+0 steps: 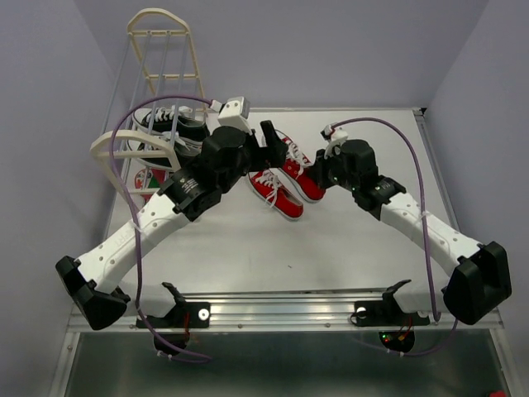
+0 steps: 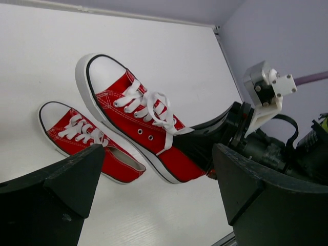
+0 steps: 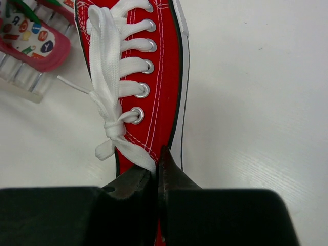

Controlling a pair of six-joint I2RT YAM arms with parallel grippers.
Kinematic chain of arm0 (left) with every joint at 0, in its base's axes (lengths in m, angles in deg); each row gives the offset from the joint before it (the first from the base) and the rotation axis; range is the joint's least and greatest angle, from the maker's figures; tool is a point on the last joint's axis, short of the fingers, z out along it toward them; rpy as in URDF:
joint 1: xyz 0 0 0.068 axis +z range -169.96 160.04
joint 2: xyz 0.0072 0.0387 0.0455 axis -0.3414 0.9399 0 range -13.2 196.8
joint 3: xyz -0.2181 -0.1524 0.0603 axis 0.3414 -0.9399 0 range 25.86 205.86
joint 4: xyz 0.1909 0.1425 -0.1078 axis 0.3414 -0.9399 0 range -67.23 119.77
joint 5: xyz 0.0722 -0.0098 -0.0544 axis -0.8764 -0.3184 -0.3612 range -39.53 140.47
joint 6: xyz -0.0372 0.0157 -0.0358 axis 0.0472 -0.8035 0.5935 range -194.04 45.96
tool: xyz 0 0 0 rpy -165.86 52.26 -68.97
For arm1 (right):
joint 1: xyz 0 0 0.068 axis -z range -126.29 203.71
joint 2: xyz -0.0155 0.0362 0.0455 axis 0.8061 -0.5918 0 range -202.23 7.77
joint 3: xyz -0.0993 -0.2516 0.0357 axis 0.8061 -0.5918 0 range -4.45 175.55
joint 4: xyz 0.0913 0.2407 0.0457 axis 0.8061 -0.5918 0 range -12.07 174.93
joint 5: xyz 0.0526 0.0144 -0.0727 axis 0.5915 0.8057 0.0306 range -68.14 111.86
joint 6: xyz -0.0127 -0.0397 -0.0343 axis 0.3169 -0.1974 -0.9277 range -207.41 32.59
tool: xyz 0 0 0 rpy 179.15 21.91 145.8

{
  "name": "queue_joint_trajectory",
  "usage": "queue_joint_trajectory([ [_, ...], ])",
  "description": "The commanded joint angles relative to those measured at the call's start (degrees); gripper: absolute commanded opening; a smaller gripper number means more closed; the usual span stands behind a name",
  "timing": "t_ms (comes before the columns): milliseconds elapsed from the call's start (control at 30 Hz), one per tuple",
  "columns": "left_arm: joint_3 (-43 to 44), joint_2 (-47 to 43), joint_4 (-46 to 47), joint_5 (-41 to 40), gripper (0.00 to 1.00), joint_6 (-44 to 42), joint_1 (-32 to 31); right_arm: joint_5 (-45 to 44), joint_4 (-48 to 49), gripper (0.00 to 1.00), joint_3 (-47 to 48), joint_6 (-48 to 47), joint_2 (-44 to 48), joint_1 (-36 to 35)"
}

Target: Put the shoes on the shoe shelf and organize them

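Observation:
Two red sneakers with white laces are in view, one on the white table and one held up above it. My right gripper [image 3: 159, 160] [image 1: 315, 172] is shut on the side wall of the raised sneaker [image 3: 159, 77] [image 2: 128, 115] [image 1: 296, 165], near its heel. The other red sneaker [image 2: 82, 141] [image 1: 277, 196] lies below it. My left gripper [image 2: 158, 164] [image 1: 264, 142] hangs open above the pair, holding nothing. The cream shoe shelf [image 1: 165, 50] stands at the back left. Black sneakers [image 1: 165, 122] sit on its rails, with the patterned flip-flops [image 1: 150, 178] [image 3: 31, 36] on a lower tier.
The white table [image 1: 347, 248] is walled in by pale purple panels at the back and both sides. A metal rail [image 1: 281, 310] carrying the arm bases runs along the near edge. Purple cables loop over both arms.

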Motion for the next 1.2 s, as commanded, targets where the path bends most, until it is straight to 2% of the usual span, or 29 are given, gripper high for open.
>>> queue_joint_trajectory([
  [0,2.92,0.51,-0.43,-4.95,0.99,2.92,-0.28,2.49,6.08,0.01,1.97,-1.04,3.59,-2.58],
  [133,5.29,4.54,0.19,-2.13,0.99,5.11,-0.37,0.74,6.78,0.01,1.0,-2.18,4.21,-5.21],
  [233,6.7,7.7,0.19,-1.16,0.99,7.48,-0.55,-4.62,9.42,0.01,0.83,-3.14,3.77,-8.37],
  [367,7.14,10.7,-1.13,-2.13,0.99,13.1,-0.63,-17.08,14.07,0.01,0.21,-3.85,3.24,-11.63],
  [533,7.23,11.85,-3.15,-5.81,0.99,20.04,-0.72,-21.67,22.41,0.01,-3.65,-2.36,4.11,-12.77],
  [800,6.26,12.29,-4.2,-7.93,0.99,24.27,-0.64,-27.21,28.22,0.01,-7.52,-1.65,4.91,-13.3],
  [933,6.87,14.3,-3.42,-8.11,0.99,25.85,-0.64,-23.63,34.37,0.01,-10.86,-3.31,6.14,-13.83],
  [1167,9.33,18.61,-1.13,-9.69,0.99,28.93,-0.63,-21.51,39.55,0.01,-14.29,-5.34,6.31,-15.76],
])
